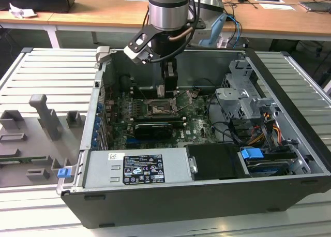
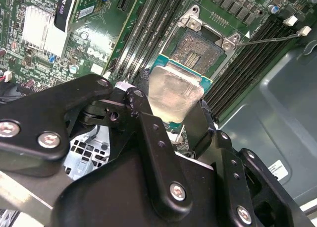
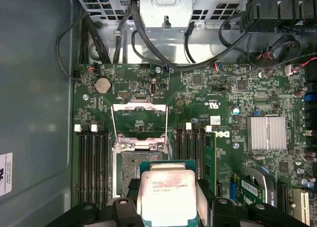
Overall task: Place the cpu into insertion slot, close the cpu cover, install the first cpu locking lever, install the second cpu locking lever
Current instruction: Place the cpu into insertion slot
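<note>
Cpu [image 3: 168, 195] and end effector [image 1: 166, 91] are hanging inside the open computer case [image 1: 207, 201], above the green motherboard [image 3: 223, 88]. Beside the exposed insertion slot [image 3: 130, 168], the cpu cover [image 3: 138, 108] is standing swung open. Fingers [image 2: 151, 138] are pinching the cpu by its edges, holding it partly over the slot.
</note>
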Robot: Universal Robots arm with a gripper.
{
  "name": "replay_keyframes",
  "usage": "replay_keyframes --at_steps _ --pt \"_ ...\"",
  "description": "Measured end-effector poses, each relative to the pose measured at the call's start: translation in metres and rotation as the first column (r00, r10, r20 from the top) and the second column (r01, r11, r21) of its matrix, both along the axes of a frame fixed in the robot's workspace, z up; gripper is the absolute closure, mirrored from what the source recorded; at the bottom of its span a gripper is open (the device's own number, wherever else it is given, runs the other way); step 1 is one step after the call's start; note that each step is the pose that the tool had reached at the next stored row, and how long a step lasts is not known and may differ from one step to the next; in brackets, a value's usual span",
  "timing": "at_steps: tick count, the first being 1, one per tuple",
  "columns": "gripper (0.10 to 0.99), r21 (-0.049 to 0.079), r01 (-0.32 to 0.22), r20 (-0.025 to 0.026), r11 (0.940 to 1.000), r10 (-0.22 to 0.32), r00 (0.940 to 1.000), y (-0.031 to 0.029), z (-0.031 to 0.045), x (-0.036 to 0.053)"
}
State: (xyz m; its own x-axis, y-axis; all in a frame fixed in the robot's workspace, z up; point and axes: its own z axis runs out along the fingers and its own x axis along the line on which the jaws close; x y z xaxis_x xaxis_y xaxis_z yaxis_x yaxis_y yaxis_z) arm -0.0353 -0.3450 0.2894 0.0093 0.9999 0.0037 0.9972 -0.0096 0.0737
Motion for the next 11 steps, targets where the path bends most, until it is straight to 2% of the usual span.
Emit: replay_keyframes --at_steps 11 --pt "0.557 0.0 0.0 0.0 1.0 0.0 1.0 0.0 -0.0055 0.0"
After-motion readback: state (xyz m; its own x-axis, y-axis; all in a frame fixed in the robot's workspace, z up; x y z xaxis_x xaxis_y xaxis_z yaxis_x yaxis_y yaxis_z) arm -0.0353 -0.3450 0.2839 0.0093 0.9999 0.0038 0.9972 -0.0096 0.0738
